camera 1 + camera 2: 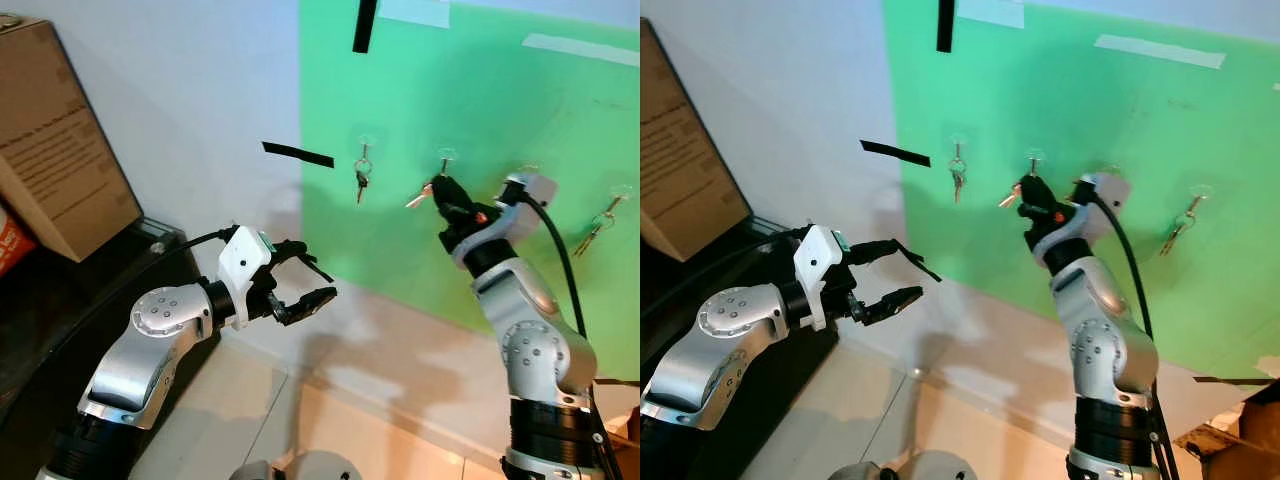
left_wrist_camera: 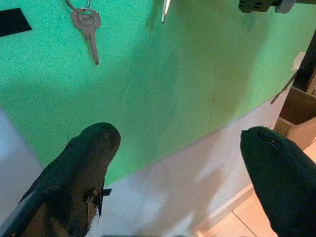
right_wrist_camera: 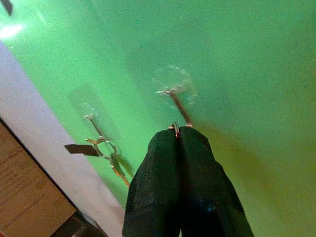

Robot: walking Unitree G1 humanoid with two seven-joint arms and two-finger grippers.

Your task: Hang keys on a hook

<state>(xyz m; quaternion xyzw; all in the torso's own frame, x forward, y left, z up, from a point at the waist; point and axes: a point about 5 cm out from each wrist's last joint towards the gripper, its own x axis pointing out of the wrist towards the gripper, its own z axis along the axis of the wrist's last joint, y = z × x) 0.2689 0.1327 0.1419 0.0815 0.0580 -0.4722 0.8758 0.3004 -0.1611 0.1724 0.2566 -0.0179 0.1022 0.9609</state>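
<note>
A green panel (image 1: pixel 480 100) on the wall carries several clear hooks. My right gripper (image 1: pixel 437 190) is raised to the middle hook (image 1: pixel 446 155), shut on a key ring (image 3: pixel 175 129) whose key (image 1: pixel 415 200) sticks out to the left. In the right wrist view the ring sits at the fingertips just below that hook (image 3: pixel 173 85). Other keys hang from the left hook (image 1: pixel 362 176) and the far right hook (image 1: pixel 600 226). Lower left, away from the panel, my left gripper (image 1: pixel 315 280) is open with nothing in it, and its wrist view looks at the left key (image 2: pixel 88 27).
A cardboard box (image 1: pixel 55 140) leans on a black cabinet (image 1: pixel 60 300) at the left. Black tape strips (image 1: pixel 298 154) mark the wall. Tiled floor (image 1: pixel 300 420) lies below, and more cardboard (image 1: pixel 1240 430) sits at the lower right.
</note>
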